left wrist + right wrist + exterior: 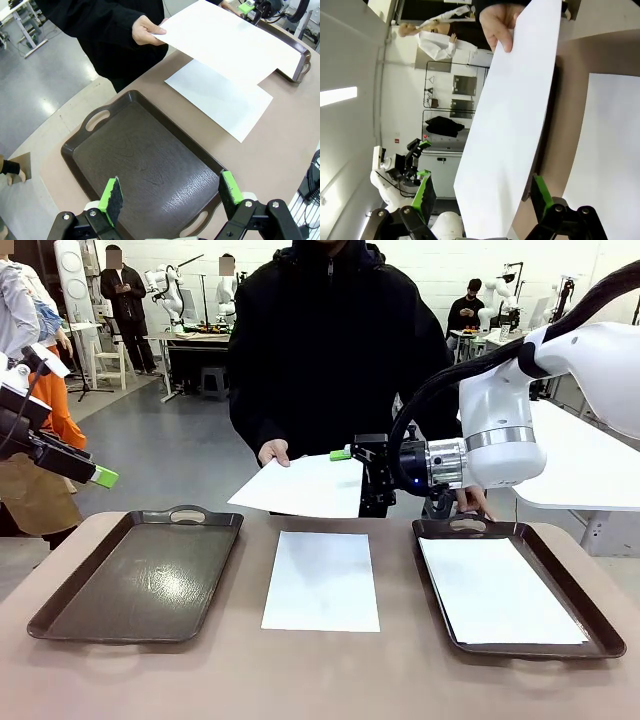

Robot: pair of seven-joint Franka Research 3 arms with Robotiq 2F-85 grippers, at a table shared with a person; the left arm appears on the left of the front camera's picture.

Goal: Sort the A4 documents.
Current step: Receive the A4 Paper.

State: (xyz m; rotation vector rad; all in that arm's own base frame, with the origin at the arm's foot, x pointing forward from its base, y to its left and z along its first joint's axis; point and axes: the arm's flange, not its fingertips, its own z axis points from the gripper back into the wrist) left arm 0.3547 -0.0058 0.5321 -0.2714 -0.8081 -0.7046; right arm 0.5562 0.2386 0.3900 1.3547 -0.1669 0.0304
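Above the table's far edge, at twelve o'clock, a person's hand point(273, 452) holds out a white A4 sheet point(300, 487); its other end lies between the wide-open, unclosed fingers of the right gripper point(362, 480); a second sheet point(321, 580) lies flat at centre; a third sheet point(500, 590) rests in the right tray point(530, 649) at three o'clock; the left gripper point(170, 192), spread wide and empty, hovers over the dark left tray point(150, 165) at nine o'clock.
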